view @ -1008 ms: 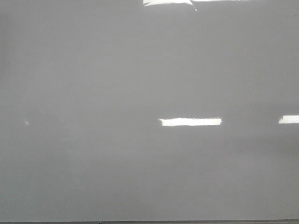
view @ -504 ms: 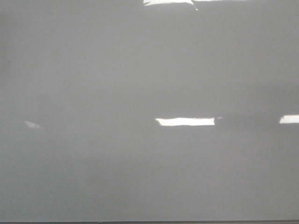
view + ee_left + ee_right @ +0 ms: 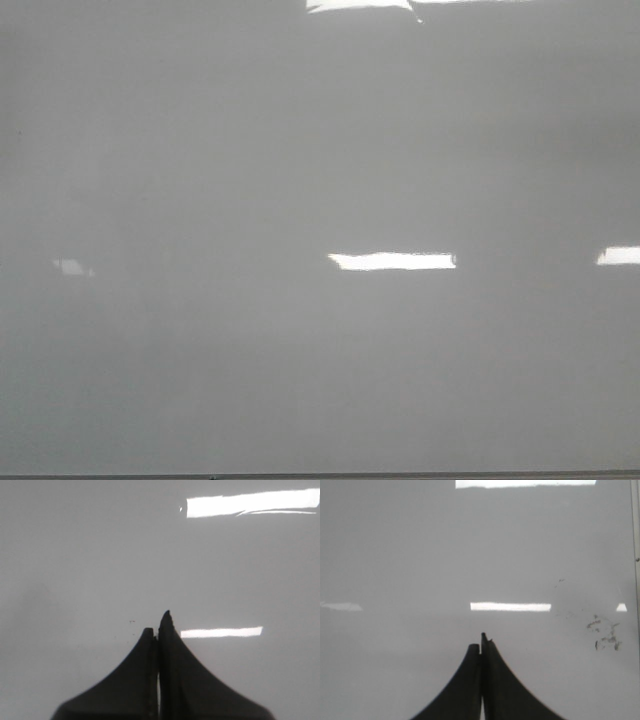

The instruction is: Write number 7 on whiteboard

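Observation:
The whiteboard (image 3: 300,150) fills the front view as a glossy pale grey surface with bright glare patches. The number 7 is out of view in every view. Neither gripper shows in the front view. In the left wrist view my left gripper (image 3: 159,626) hangs over the whiteboard (image 3: 90,555), its dark fingers pressed together with nothing between them. In the right wrist view my right gripper (image 3: 481,643) is likewise shut and empty over the whiteboard (image 3: 395,555).
A thin dark bottom edge (image 3: 400,476) bounds the board in the front view. Faint dark smudges (image 3: 604,632) mark the board in the right wrist view, near a frame strip (image 3: 636,540) along its side. A tiny speck (image 3: 132,622) lies by the left fingertips.
The glare patches in the front view have drifted slightly to the left. Nothing else on the board has changed.

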`<state>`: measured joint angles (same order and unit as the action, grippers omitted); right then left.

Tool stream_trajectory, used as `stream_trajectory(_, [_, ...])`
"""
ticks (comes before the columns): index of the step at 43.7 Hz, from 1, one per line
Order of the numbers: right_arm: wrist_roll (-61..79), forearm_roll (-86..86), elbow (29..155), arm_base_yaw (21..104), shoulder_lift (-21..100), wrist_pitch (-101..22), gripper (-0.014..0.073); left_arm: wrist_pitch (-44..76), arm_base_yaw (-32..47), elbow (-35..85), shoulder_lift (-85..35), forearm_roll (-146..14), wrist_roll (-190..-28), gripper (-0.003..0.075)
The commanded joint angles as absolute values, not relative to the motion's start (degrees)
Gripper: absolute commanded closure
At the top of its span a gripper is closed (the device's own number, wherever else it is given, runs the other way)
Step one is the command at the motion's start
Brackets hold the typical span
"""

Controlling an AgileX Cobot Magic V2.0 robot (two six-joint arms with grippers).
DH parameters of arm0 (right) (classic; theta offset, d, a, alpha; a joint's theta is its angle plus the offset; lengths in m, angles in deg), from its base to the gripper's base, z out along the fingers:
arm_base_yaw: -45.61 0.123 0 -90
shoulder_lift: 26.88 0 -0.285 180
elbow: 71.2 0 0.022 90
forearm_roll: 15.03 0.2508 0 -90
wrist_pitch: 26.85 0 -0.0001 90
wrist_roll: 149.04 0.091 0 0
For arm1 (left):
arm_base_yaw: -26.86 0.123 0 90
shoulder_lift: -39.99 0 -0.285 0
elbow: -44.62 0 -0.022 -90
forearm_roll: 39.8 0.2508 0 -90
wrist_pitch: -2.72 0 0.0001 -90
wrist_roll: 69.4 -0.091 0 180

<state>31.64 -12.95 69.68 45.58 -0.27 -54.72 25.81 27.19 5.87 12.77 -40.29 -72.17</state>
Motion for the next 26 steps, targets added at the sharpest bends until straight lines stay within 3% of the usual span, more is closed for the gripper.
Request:
stream_trajectory(1, [31.0,-13.6,72.7,45.3,4.1,-53.4,0.0662,22.7,26.8,8.1,9.1,-40.9,-71.7,0.0741])
stream_trajectory(26, [31.0,-13.7,71.8,46.2,13.8,-56.6,0.0659,27.5,26.8,8.0,-1.2,-40.9,-71.7,0.0741])
